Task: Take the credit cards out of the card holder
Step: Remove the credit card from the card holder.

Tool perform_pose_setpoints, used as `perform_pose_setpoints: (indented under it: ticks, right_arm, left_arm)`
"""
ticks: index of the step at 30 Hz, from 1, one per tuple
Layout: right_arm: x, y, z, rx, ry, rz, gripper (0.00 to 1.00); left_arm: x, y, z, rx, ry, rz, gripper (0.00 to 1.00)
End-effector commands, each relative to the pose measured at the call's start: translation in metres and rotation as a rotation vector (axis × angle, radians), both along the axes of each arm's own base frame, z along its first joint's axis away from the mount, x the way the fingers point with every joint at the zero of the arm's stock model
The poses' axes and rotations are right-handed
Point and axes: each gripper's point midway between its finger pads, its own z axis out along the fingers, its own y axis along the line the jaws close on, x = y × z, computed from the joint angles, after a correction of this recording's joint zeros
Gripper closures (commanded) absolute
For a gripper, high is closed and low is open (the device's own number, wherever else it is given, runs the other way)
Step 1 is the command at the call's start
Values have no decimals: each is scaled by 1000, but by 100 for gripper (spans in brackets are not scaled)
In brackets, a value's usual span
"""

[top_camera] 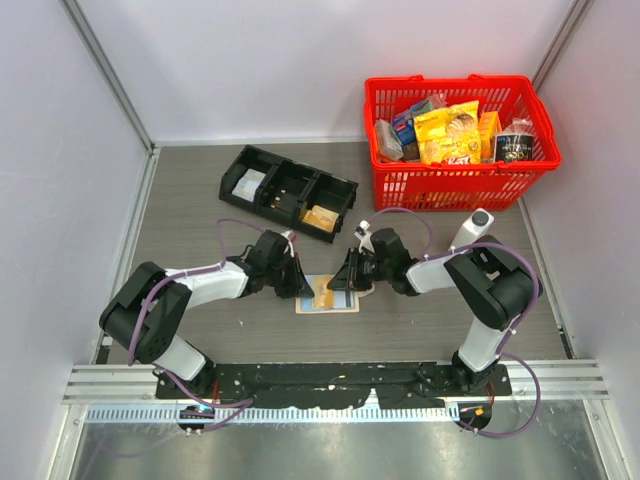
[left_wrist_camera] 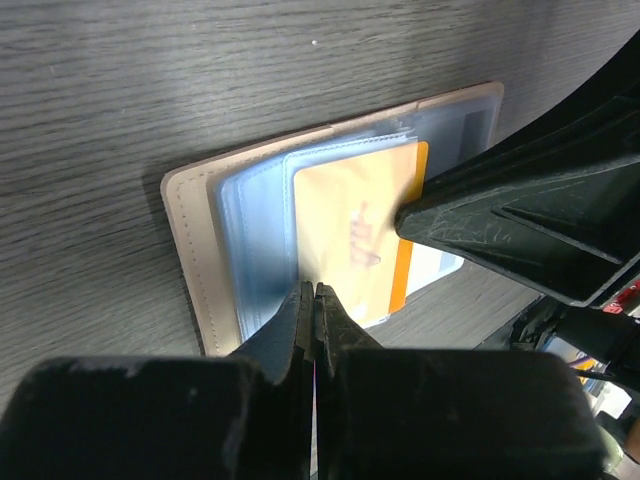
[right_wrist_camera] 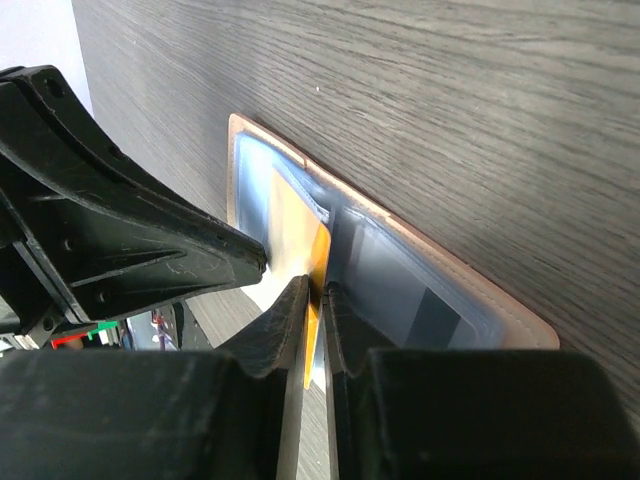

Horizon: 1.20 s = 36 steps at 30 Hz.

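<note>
The card holder (top_camera: pixel 345 306) lies open on the table between both grippers. In the left wrist view it shows a tan rim (left_wrist_camera: pixel 185 260) and light blue inner sleeves (left_wrist_camera: pixel 255 235). A yellow-orange credit card (left_wrist_camera: pixel 350 225) sticks partway out of a sleeve, with a pale card under it. My left gripper (left_wrist_camera: pixel 315 292) is shut, its tips down on the holder at the sleeve's edge. My right gripper (right_wrist_camera: pixel 318 287) is slightly open around the edge of the yellow-orange card (right_wrist_camera: pixel 300 235). In the top view the two grippers (top_camera: pixel 300 283) (top_camera: pixel 342 280) meet over the holder.
A black three-compartment tray (top_camera: pixel 288 190) with flat packets stands behind the left arm. A red basket (top_camera: pixel 460 180) full of snack packs stands at the back right. White walls close in the table on three sides.
</note>
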Motion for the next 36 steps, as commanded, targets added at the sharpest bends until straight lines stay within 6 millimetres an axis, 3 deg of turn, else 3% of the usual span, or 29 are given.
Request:
perform_pose_setpoints:
  ticks: [1,11,20,31,36]
  right_arm:
    - [-1,1,0,18,-20,5,82]
    - [-4,2,15,108,-40,13,81]
    - [-4,3,17,131,-42,14,86]
    - [-2,5,10,123,-28,15,83]
    - [-3,5,11,132,-27,23,95]
  left_arm:
    - [3,10,-5,67,-4,22,100]
    - [0,29,-16,138,21,71,100]
    - [-1,29,-15,132,25,69,100]
    - [-2,28,-16,124,31,67,100]
    - [-3,28,-17,123,34,66,100]
